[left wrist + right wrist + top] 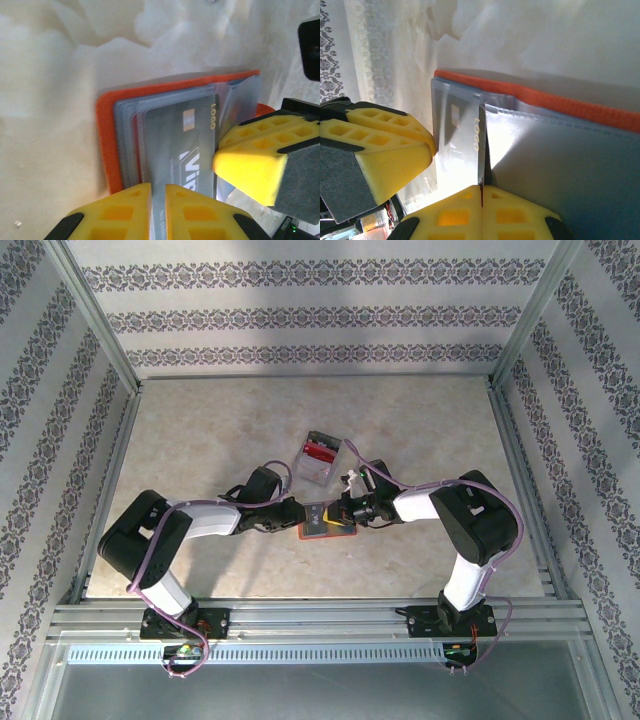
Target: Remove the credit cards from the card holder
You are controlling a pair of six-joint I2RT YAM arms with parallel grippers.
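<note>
From above, we see the card holder [327, 521] lying open on the table [200, 440], in its near half, about midway between the left and right edges. The left gripper [298, 512] reaches the holder's left end and the right gripper [346, 511] its middle.

The left wrist view adds the details. A grey credit card [175, 145] sticks out of the grey-blue pockets. It has a gold chip [188, 120], the word "LOGO" and white letters starting with "Vi". The left pads [120, 210] stand a narrow slit apart over this card, and we cannot tell if they pinch it.

In the right wrist view the right pads [455, 215] are pressed together on the edge of a pocket leaf [560, 170] of the holder.

Farther, toward the table's middle, stands a clear plastic box [321, 456] with red contents.
</note>
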